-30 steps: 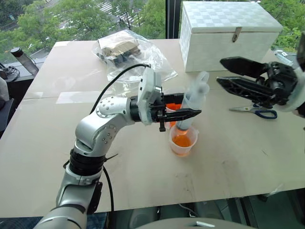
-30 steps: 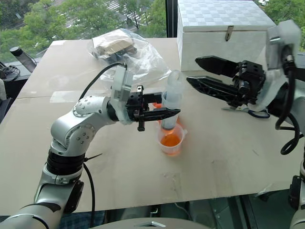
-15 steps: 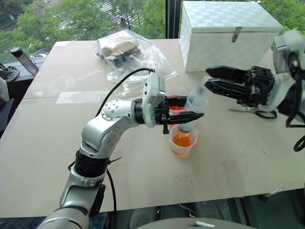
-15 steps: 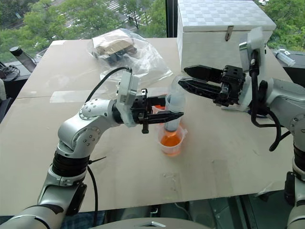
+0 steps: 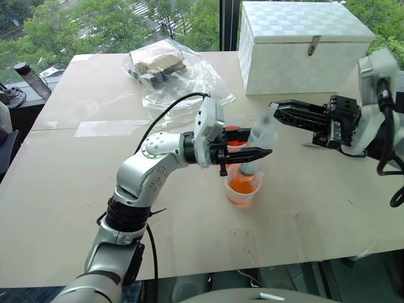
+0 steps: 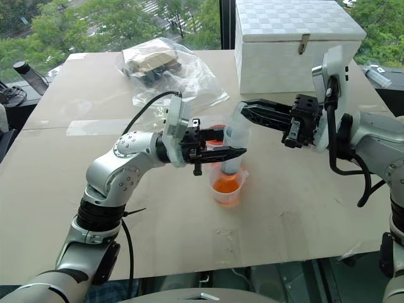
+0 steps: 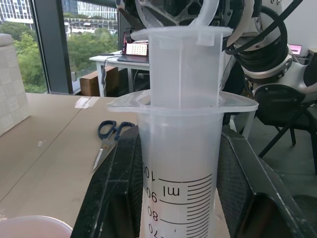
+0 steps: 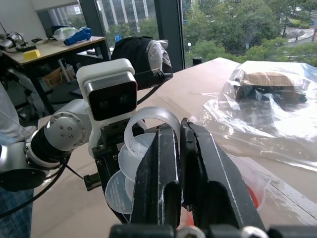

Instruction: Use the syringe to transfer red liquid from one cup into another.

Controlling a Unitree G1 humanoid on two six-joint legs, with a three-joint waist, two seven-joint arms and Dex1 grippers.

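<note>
Beige tabletop [image 5: 76, 189] by a window, white box [image 5: 303, 44] at the far edge, scissors [image 7: 110, 141] lying off to the right. Near the middle, syringe [image 6: 235, 142] standing almost upright, long axis leaning slightly toward the right arm, tip down in the shorter cup [image 5: 242, 188] of red liquid [image 5: 241, 186]; taller cup [image 5: 231, 135] just behind. Left gripper [image 5: 252, 153] reaching in level from the left, fingers pressed against the barrel, pinching it. Right gripper [image 6: 249, 112] coming level from the opposite side, fingers pressed together at the plunger's ring [image 8: 148, 124], probably clamped on the ring's edge, though contact hard to confirm. Next, the right gripper opening again.
</note>
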